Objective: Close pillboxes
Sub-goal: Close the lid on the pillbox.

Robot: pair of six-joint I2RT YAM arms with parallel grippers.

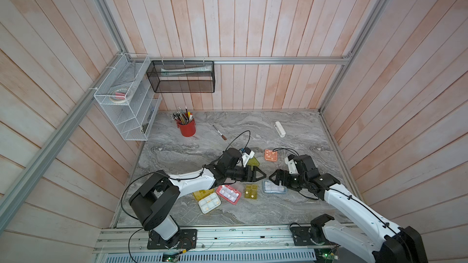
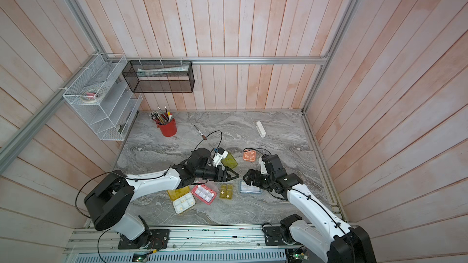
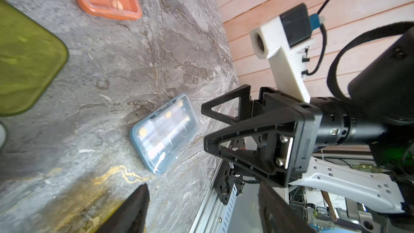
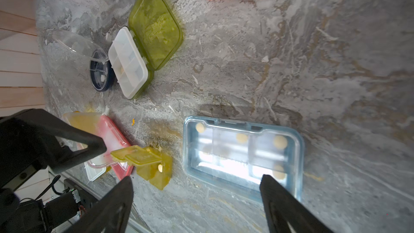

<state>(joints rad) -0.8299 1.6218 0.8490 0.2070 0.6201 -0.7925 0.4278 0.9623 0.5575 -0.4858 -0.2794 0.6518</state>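
Observation:
My left gripper (image 1: 262,174) and right gripper (image 1: 271,176) face each other tip to tip above the pillboxes, both open and empty. Below them lie the small amber pillbox (image 4: 156,171) with a lid flap raised, the blue-grey pillbox (image 4: 243,153) with its clear lid down, and the pink pillbox (image 1: 228,194). The left gripper's fingertip (image 4: 98,146) is close to the amber flap. The yellow pillbox (image 1: 202,194) shows its white tray. The lime-green pillbox (image 4: 156,25) and the dark round pillbox (image 4: 100,75) lie open. Farther back sits the orange square pillbox (image 1: 270,155).
A red cup of pens (image 1: 187,127) stands at the back left, with a small brown-handled tool (image 1: 219,132) beside it. A white oblong bar (image 1: 280,129) lies at the back right. Wire baskets (image 1: 126,97) hang on the left wall. A metal rail (image 1: 228,236) runs along the front edge.

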